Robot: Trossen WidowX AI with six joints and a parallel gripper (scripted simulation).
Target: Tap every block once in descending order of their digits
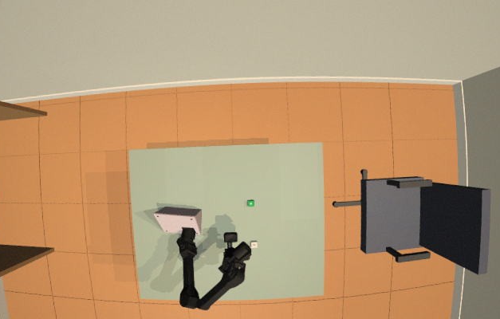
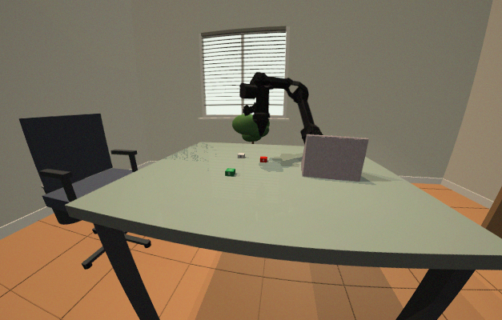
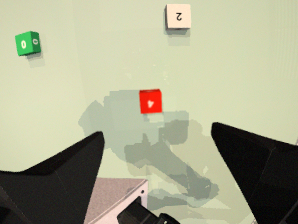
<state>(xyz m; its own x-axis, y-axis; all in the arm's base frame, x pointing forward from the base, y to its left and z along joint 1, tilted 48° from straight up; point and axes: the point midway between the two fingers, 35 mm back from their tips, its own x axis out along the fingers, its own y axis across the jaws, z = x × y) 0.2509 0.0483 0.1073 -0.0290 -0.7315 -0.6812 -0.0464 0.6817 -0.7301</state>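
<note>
Blocks (image 1: 250,203) (image 2: 230,172) (image 3: 150,102) on table — gripper (image 2: 262,134) (image 3: 158,132) open above, pointing down
</note>
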